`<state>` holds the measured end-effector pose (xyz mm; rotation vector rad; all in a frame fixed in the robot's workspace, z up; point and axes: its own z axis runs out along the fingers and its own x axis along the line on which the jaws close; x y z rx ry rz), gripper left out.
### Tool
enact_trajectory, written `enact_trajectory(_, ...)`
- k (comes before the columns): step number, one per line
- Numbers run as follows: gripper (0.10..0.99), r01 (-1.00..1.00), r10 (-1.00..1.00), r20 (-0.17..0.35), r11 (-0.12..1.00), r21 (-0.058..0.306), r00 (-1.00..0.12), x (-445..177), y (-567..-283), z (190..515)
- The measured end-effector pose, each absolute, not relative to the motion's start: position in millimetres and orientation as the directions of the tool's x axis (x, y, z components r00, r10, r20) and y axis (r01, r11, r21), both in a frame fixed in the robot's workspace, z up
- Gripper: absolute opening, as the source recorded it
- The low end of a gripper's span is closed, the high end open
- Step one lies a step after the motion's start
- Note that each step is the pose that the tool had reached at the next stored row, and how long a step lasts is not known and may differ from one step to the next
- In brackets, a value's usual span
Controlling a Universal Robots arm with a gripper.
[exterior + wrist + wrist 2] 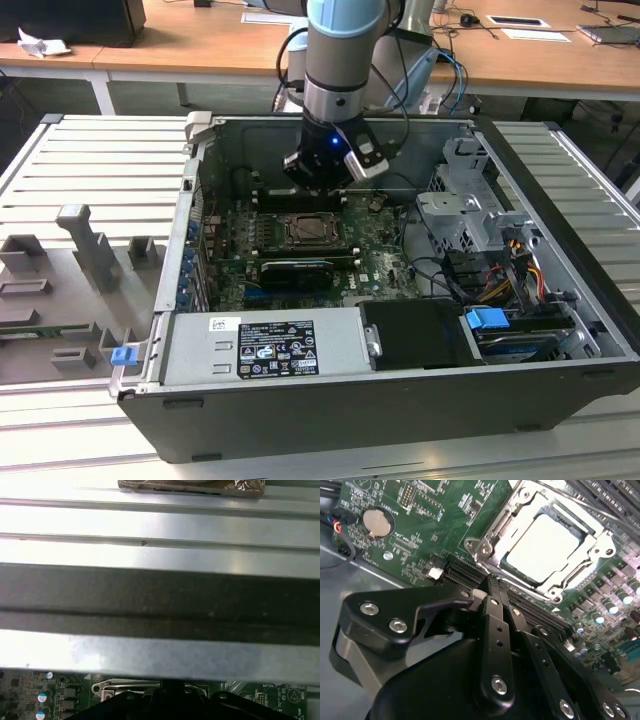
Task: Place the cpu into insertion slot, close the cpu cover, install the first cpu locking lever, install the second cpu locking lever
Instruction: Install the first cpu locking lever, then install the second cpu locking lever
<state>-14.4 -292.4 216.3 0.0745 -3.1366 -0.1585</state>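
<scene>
Cpu (545,547) seated in the slot (585,527) on the green board (430,510), cover (492,532) apparently down over its edges, so placing and closing judged done, levers' state unclear; just beside the socket, gripper (492,587) hovering with fingers together, holding nothing.
</scene>
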Motion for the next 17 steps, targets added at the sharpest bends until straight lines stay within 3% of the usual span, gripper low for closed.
enact_trajectory(17, 0.106, -0.047, -0.047, -0.002, 0.994, 0.101, -0.999, -14.4, -304.8, 216.3)
